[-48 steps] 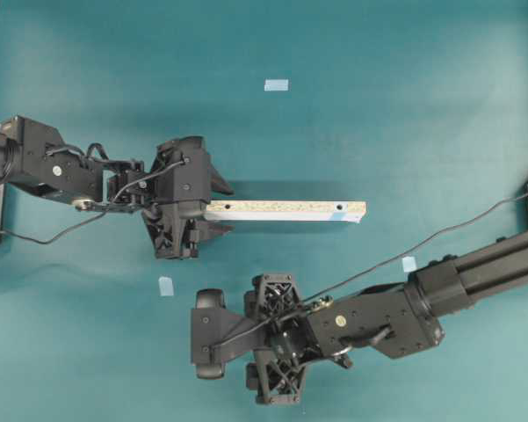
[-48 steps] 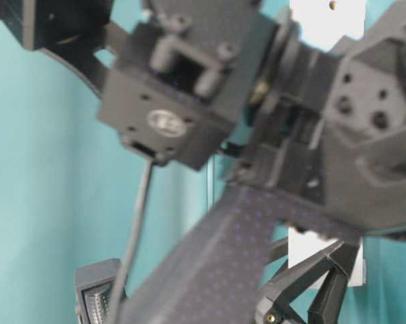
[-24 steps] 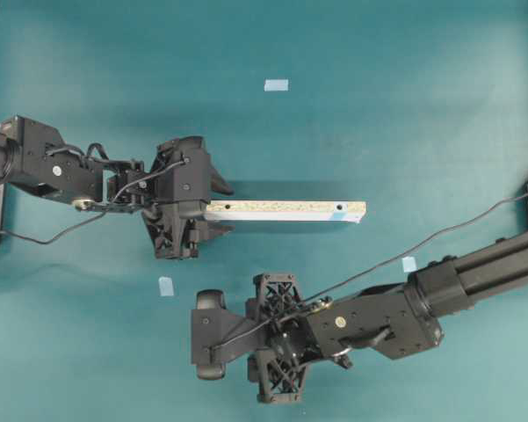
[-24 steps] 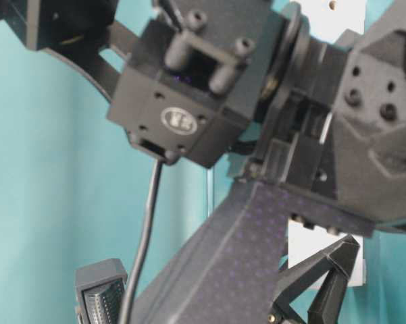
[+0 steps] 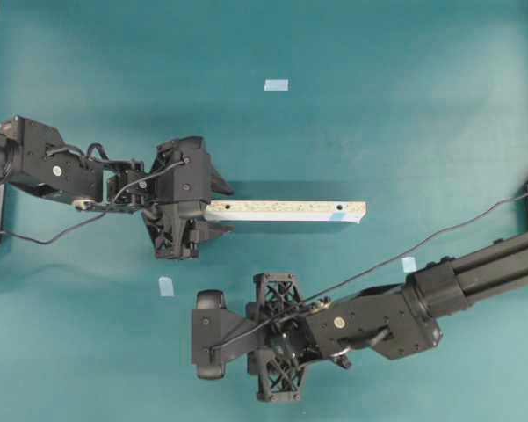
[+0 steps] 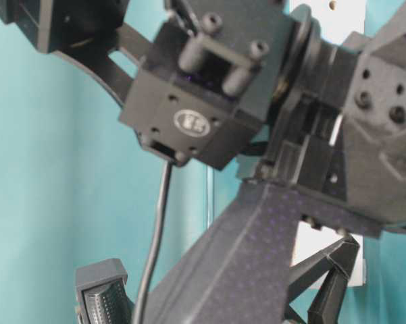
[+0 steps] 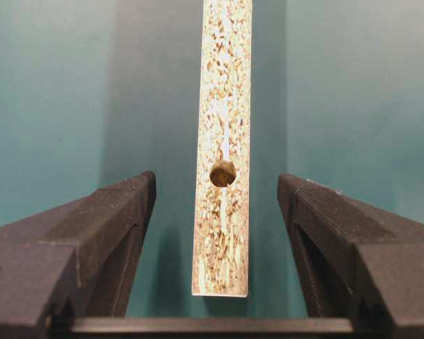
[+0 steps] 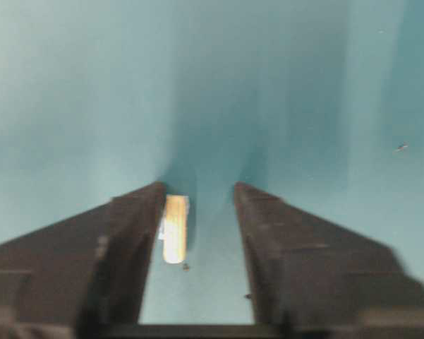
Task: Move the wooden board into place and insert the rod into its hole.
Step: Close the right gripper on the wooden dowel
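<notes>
I see the wooden board [image 5: 285, 209] lying on its long edge on the teal surface [image 5: 404, 114], speckled edge up w/ a dark hole near each end, blue mark by the far right end. Its left end sits between the fingers of my left hand [image 5: 218, 208], which stands wide; in the left wrist view both fingers are clear of the board, gap on each side, so no grip. The rod [image 8: 175, 228] lies on the surface below the board, between the fingers of my right hand [image 8: 196, 212], right against the left finger and apart from the other; jaws narrow but not clamped on it. Three small blue tape squares [image 5: 276, 85] sit scattered on the surface, well apart.
</notes>
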Motion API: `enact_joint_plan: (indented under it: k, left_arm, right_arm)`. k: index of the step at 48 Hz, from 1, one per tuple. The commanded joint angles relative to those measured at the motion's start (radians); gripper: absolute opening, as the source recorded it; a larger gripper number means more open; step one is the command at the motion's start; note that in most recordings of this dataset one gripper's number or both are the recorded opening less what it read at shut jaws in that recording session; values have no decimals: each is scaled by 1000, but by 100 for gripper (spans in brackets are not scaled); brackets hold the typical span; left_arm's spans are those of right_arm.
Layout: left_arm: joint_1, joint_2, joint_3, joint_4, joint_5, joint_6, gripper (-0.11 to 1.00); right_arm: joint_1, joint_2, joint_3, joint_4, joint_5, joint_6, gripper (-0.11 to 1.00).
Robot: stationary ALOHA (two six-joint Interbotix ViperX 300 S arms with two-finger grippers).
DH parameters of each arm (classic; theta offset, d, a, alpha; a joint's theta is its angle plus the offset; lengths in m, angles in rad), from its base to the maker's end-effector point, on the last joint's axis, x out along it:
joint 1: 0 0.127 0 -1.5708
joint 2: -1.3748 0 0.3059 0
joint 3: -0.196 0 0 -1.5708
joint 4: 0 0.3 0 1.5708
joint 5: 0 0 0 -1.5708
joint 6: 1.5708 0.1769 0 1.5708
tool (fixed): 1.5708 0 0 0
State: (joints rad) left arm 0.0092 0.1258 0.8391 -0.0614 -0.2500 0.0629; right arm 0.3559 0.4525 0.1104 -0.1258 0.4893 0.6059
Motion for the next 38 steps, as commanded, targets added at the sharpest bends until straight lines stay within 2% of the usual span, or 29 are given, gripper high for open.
enact_joint_plan:
  k: [1,6,22,29,32,38]
  left_arm:
    - [2,-14,-12,-2,-8,0,69]
    - [2,-14,-12,-2,-8,-2,69]
    - [2,-15,-11,-2,-8,-2,69]
    - [2,-18,-12,-2,-8,-2,68]
    - [2,-18,-11,-2,-5,-2,68]
    - [2,-21,-9,-2,-3,-2,68]
  right_arm:
    - [12,-20,-26,-3,-5,-2,35]
    - [15,-20,-29,-3,-3,-2,23]
    - [20,-20,-29,-2,-3,3,20]
    - [20,-25,-40,-6,-6,2,10]
    - [18,-35,-41,-20,-8,2,9]
    - [18,-81,-40,-94,-9,2,9]
